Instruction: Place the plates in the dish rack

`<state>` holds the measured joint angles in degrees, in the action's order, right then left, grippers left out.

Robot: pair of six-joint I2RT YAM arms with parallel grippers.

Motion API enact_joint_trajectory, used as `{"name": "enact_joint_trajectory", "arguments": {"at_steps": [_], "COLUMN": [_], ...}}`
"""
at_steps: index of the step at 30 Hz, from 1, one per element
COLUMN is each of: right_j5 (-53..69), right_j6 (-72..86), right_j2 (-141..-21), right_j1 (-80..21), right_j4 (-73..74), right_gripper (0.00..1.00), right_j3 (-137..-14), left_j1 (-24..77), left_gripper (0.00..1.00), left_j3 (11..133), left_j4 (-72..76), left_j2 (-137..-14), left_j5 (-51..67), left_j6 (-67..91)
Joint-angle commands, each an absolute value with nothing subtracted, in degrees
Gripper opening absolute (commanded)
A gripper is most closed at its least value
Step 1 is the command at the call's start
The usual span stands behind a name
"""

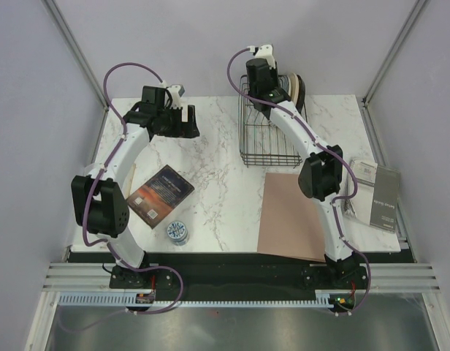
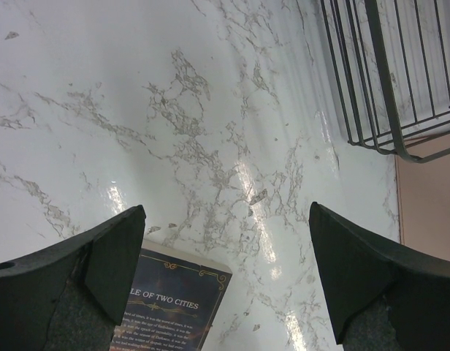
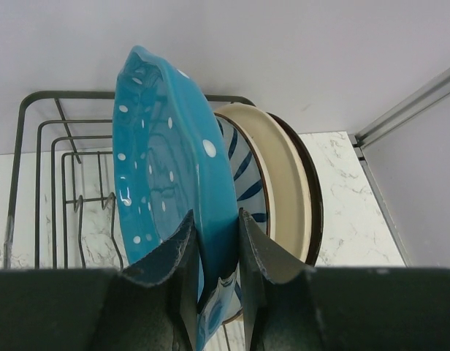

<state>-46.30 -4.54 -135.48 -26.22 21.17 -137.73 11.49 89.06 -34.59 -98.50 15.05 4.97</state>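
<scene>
My right gripper (image 3: 218, 241) is shut on the rim of the teal plate with white dots (image 3: 170, 168) and holds it upright inside the black wire dish rack (image 3: 35, 146). Right behind it stand the striped plate (image 3: 248, 175), the cream plate and a dark plate, all upright at the rack's end. The plate with the sprig drawing is not in view. In the top view the right gripper (image 1: 267, 91) is over the far end of the rack (image 1: 269, 139), next to the plates (image 1: 294, 86). My left gripper (image 2: 229, 256) is open and empty above the marble table, also seen from the top (image 1: 187, 121).
A dark book (image 1: 159, 194) lies at the left front and also shows in the left wrist view (image 2: 174, 300). A small blue-and-white cup (image 1: 177, 232) stands near the front edge. A brown mat (image 1: 294, 216) lies in front of the rack. Flat grey items (image 1: 375, 194) lie at the right edge.
</scene>
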Motion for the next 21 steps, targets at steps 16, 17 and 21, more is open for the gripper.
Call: {"name": "enact_joint_trajectory", "arguments": {"at_steps": [16,17,21], "right_j5": [-51.8,-51.7,-52.1], "right_j6": [-14.9,-14.9,-14.5], "right_j2": [-130.6,-130.7,-131.0], "right_j1": [-27.3,-27.2,-27.3], "right_j4": [-0.1,-0.1,-0.1], "right_gripper": [0.0,0.0,0.0], "right_j3": [-136.1,-136.1,-136.0], "left_j1": [11.6,11.6,11.6], "left_gripper": [1.0,1.0,1.0], "left_j3": [92.2,92.2,91.4], "left_j4": [-33.8,-33.9,-34.0], "left_j2": [-100.2,-100.1,-100.1], "left_j5": [17.0,16.9,16.8], "left_j6": [4.2,4.2,4.1]}}
